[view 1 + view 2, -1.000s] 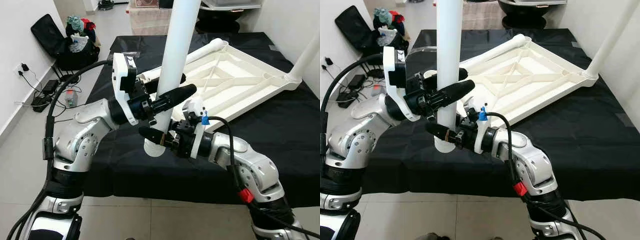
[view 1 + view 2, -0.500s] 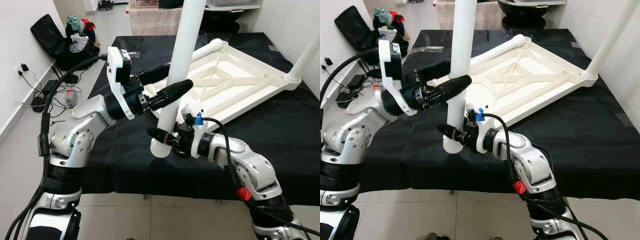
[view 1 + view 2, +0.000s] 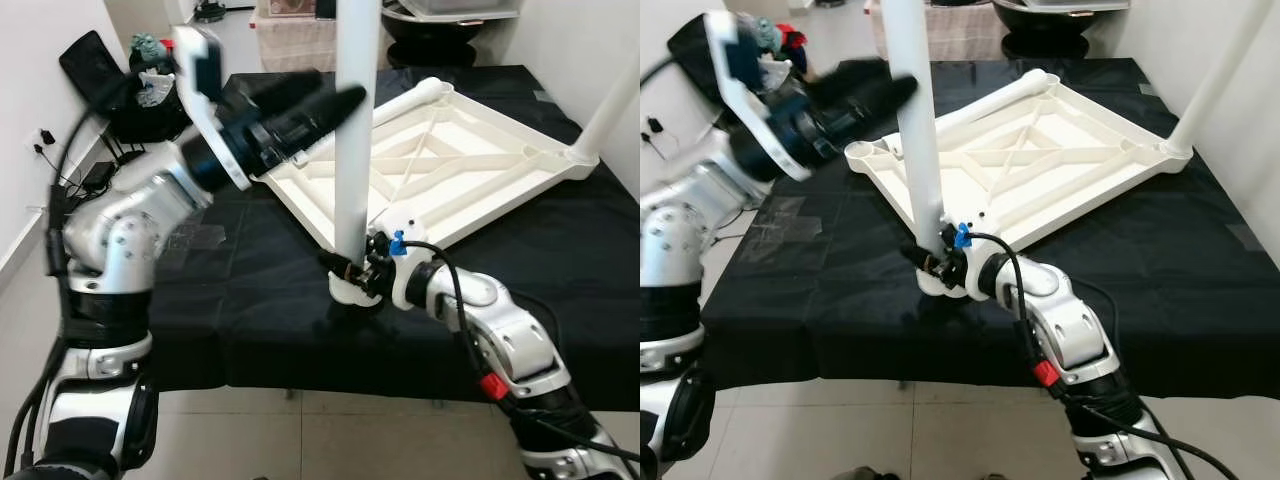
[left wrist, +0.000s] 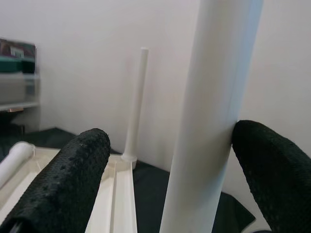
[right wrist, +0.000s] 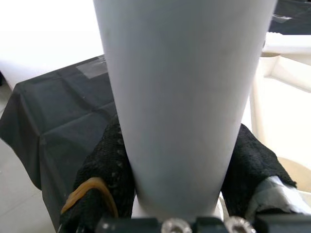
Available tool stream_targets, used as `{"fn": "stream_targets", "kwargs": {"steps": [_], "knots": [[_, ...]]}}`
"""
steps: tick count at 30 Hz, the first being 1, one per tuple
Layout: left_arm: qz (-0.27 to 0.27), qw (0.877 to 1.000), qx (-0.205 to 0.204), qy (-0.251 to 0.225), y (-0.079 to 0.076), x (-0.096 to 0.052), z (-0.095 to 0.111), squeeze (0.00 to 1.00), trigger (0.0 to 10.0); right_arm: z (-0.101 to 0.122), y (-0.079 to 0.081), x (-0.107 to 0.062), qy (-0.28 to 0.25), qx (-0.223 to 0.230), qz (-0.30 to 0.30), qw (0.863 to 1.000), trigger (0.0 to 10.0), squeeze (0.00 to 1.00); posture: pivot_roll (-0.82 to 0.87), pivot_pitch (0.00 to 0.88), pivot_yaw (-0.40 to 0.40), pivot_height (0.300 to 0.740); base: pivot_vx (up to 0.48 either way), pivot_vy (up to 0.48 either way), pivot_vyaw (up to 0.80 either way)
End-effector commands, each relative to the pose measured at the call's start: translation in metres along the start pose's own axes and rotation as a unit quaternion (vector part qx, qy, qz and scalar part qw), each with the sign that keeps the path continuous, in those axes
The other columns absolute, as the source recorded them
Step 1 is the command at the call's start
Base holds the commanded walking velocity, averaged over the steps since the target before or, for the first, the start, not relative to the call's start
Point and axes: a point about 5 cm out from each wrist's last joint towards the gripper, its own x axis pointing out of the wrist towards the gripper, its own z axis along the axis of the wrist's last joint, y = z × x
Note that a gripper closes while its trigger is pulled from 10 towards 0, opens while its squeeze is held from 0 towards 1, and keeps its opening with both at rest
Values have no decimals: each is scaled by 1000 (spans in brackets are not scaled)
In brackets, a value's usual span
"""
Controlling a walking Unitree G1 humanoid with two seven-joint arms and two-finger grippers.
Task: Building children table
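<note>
A long white table leg (image 3: 355, 150) stands upright, its thick end at the near corner of the upturned white tabletop (image 3: 460, 165). My right gripper (image 3: 350, 272) is shut on the leg's bottom end, black fingers (image 5: 104, 165) pressing both sides. Higher up, my left gripper (image 3: 335, 95) is open around the leg; in the left wrist view the leg (image 4: 214, 111) touches one finger (image 4: 272, 165) and stands apart from the other. A second leg (image 3: 610, 105) rises from the tabletop's far right corner.
The black-clothed table (image 3: 250, 290) ends just in front of the leg's foot, with tiled floor below. On the floor to the left are a black chair with things piled on it, and cables (image 3: 95, 180). Storage boxes (image 3: 300, 40) stand behind the table.
The leg has swung from tilted to upright, and its bottom end has come down to the tabletop's corner. My left gripper has opened and moved higher up the leg.
</note>
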Motion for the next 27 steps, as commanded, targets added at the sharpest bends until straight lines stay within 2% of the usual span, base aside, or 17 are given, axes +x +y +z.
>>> {"fn": "stream_targets", "kwargs": {"steps": [1,5,7,8,10,15,20,21,23,24,27], "knots": [[9,1000,-3,10,4,-2,2,8,10000,8,4,2,-18,-21,18,999,0,0,-34,98,53,740,0,0,0],[-1,999,-17,44,8,0,6,0,10000,14,8,2,-25,-43,37,998,0,0,-30,88,59,740,0,0,0],[-17,998,-22,63,5,1,4,0,10000,15,9,2,-26,-47,41,998,0,0,-30,83,63,740,0,0,0],[-52,993,-31,98,-2,1,-2,0,10000,17,12,5,-32,-57,45,997,0,0,-28,77,71,740,0,0,0],[-66,991,-33,112,-4,1,-4,0,10000,19,13,6,-35,-60,47,996,0,0,-28,77,71,740,0,0,0],[-83,988,-20,132,-8,3,-7,0,10000,24,16,9,-46,-69,56,995,0,0,-28,71,75,740,0,0,0],[-85,988,-8,131,-8,8,-5,0,10000,26,18,11,-48,-71,61,994,0,0,-28,70,75,740,0,0,0],[-80,989,-1,128,-6,9,-4,0,0,26,19,11,-47,-70,64,994,0,0,-28,68,77,740,0,0,0],[-77,989,11,128,-5,10,-3,0,0,26,20,11,-45,-69,65,995,0,0,-28,69,76,740,0,0,0],[-76,988,34,130,-4,12,0,0,0,24,19,12,-40,-66,63,995,0,0,-28,71,77,740,0,0,0],[-78,987,41,132,-4,12,1,0,0,24,18,13,-39,-65,60,995,0,0,-28,71,77,740,0,0,0]]}}
